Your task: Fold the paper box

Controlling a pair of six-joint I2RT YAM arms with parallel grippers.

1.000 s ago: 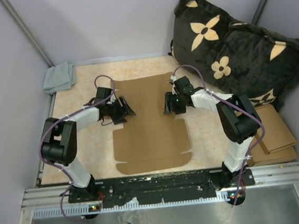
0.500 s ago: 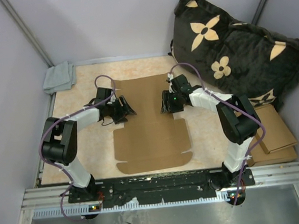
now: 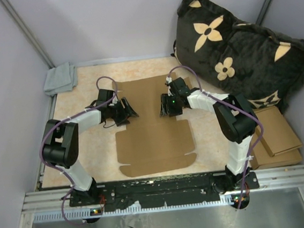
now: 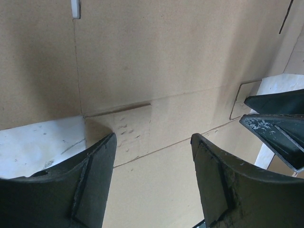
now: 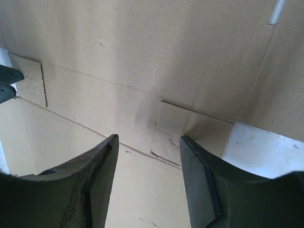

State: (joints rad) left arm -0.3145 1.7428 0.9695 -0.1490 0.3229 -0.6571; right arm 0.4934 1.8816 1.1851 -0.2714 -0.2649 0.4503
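Observation:
The paper box (image 3: pixel 150 127) lies flat and unfolded on the table, a brown die-cut sheet with flaps and crease lines. My left gripper (image 3: pixel 127 112) is open at the sheet's left edge, just above the cardboard (image 4: pixel 156 85); its jaws stand apart with nothing between them. My right gripper (image 3: pixel 164 109) is open over the sheet's right part, jaws apart above a crease and a small tab (image 5: pixel 171 135). In the left wrist view the right gripper's dark fingertips (image 4: pixel 278 123) show across the sheet.
A black cushion with tan flowers (image 3: pixel 237 52) lies at the back right. A pile of flat cardboard sheets (image 3: pixel 275 137) sits at the right edge. A grey cloth (image 3: pixel 61 78) lies at the back left corner. Walls close in the table.
My right gripper has moved left, from the sheet's right edge inward over the cardboard. The left gripper has not moved; the sheet has shifted slightly right.

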